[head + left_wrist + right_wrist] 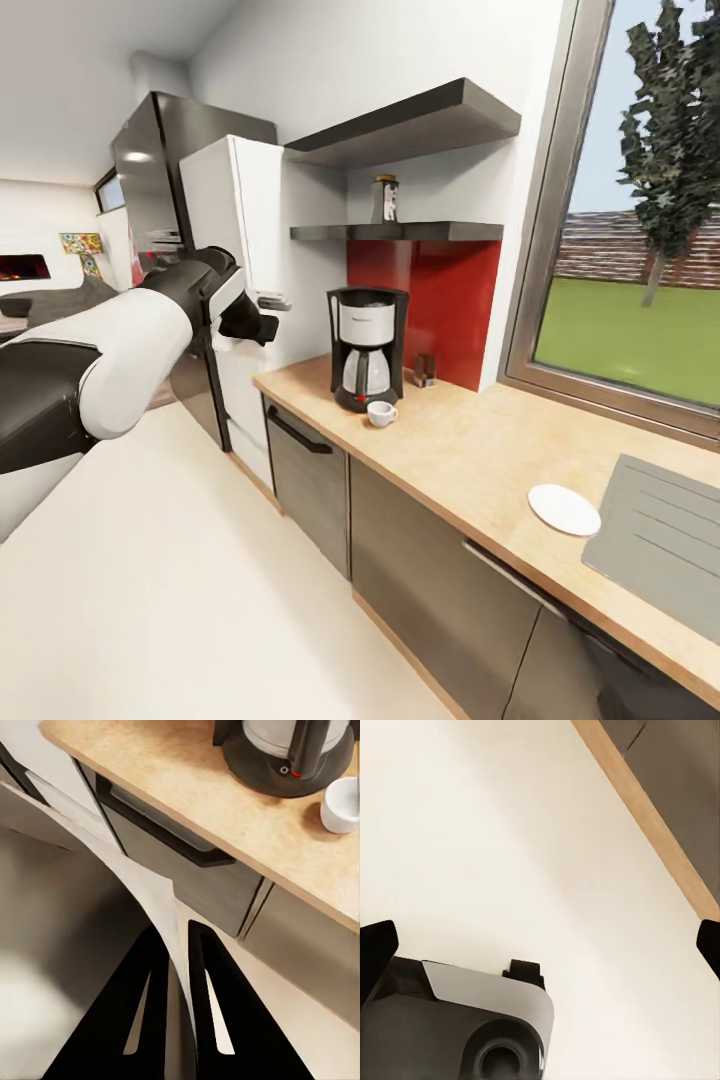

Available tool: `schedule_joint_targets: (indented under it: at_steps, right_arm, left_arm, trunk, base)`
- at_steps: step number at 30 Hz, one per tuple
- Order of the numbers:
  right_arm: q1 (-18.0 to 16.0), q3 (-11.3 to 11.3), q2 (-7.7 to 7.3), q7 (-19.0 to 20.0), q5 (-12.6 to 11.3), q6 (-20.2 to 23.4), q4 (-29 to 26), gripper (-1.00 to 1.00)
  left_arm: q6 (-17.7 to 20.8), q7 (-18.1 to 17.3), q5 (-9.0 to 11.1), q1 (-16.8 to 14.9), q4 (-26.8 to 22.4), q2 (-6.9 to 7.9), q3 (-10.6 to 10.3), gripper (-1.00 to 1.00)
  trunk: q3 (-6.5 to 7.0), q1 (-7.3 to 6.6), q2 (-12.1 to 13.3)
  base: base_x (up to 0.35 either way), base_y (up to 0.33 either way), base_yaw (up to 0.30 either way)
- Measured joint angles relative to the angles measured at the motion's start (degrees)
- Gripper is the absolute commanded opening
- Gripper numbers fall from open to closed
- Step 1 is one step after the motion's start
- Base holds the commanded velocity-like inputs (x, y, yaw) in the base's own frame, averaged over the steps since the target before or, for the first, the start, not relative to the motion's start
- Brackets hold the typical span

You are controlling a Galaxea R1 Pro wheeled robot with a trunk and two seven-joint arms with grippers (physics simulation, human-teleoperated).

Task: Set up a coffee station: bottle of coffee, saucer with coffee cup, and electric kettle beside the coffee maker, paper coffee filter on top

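My left gripper [262, 322] hangs over the floor, left of the kitchen countertop [470, 450], shut on the thin white paper coffee filter [127, 862]. The black and silver coffee maker [367, 347] stands at the counter's near-left end, and the white coffee cup [381, 413] sits right in front of it. Further right along the counter, beside the sink [665, 540], lies the white saucer [564, 509]. The dark bottle of coffee [385, 199] stands on the kitchen shelf [400, 232] above the machine. My right gripper [542, 943] is open over the floor. The electric kettle is out of view.
A white fridge [240, 250] stands left of the counter, behind my left arm. A small brown box [425, 370] sits behind the coffee maker by the red backsplash. Dark cabinet fronts with a black handle [298, 432] run below the counter edge. A window fills the right wall.
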Motion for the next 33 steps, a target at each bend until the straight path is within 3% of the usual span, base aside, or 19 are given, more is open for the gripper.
schedule_joint_targets:
  at_steps: [13,23,33]
  right_arm:
    - [0.0,0.0,0.00,0.1,0.0,0.0,-0.1,1.00]
    - [0.0,0.0,-0.08,0.1,0.0,0.1,-0.1,1.00]
    - [0.0,0.0,-0.08,0.1,0.0,0.1,-0.1,1.00]
  left_arm:
    - [0.0,0.0,0.0,0.0,0.0,0.04,0.0,-1.00]
    - [0.0,0.0,0.0,0.0,-1.0,0.05,0.0,-1.00]
    - [0.1,-0.1,0.1,0.0,-6.2,0.01,0.1,-1.00]
  trunk:
    - [0.00,0.01,0.0]
    - [0.00,0.01,0.0]
    - [0.00,0.01,0.0]
  base:
    - [0.007,0.007,-0.260]
    - [0.000,0.000,-0.033]
    - [0.001,0.000,0.000]
